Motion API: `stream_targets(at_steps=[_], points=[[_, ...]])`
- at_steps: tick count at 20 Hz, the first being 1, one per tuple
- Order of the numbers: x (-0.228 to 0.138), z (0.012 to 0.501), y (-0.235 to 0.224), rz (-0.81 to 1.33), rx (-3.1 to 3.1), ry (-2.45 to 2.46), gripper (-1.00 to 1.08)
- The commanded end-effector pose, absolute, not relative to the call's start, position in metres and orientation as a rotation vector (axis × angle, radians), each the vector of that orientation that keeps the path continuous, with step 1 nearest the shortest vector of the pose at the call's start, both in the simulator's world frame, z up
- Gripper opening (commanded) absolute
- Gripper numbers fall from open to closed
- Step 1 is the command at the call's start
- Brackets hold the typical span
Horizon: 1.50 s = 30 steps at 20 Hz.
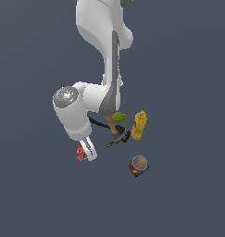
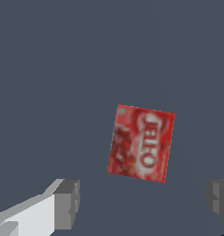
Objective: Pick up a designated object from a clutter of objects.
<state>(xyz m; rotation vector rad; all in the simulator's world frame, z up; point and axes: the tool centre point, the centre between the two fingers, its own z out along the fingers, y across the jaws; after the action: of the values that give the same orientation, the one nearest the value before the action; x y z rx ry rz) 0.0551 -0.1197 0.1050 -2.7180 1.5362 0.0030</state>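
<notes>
Below the wrist camera, the small flat red rectangular box with white lettering (image 2: 141, 142) lies face up on the dark grey floor (image 2: 62, 69), slightly skewed, all four edges visible and nothing touching them. Bare floor surrounds the box on every side in that view.

Gripper (image 2: 143, 203) is released: jaws spread wide, one grey finger pad (image 2: 67, 203) on one side and the other at the opposite frame edge, gap clearly wider than the box. The box is not between the pads; it sits apart from the finger line, no contact.

Exterior view: the white arm (image 1: 100, 55) reaches down, its white fingers (image 1: 90, 149) overlapping the red box (image 1: 79, 152) on the box's exterior-view right side. How high the fingers are above the floor I can't tell from this angle.

Rest of the clutter is off to the exterior view's right, apart from the box:
- wooden-handled hammer (image 1: 116, 134), head toward the box, nearest item
- green lump (image 1: 119, 116) just beside the hammer handle
- yellow bottle (image 1: 140, 125) lying next to the hammer
- thin black tool (image 1: 96, 121) partly hidden behind the arm
- round silver-topped can with red-blue label (image 1: 139, 165), alone, apart from the others

Open floor on the box's exterior-view left and below.
</notes>
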Motion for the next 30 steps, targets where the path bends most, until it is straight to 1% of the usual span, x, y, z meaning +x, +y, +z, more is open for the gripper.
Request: stream_targets(at_steps=[1,8,17,25,30], points=[[0.054,0.091,-0.127,0.002,-2.678,1.617,1.0],[0.05,0.069,-0.138,0.0,-2.612,1.742,1.0],[0.049,0.061,-0.139,0.001,-2.605,1.755,1.0],[0.048,0.025,-0.14,0.001,-2.602,1.761,1.0],[0.049,0.015,-0.14,0.001,-2.602,1.761,1.0]])
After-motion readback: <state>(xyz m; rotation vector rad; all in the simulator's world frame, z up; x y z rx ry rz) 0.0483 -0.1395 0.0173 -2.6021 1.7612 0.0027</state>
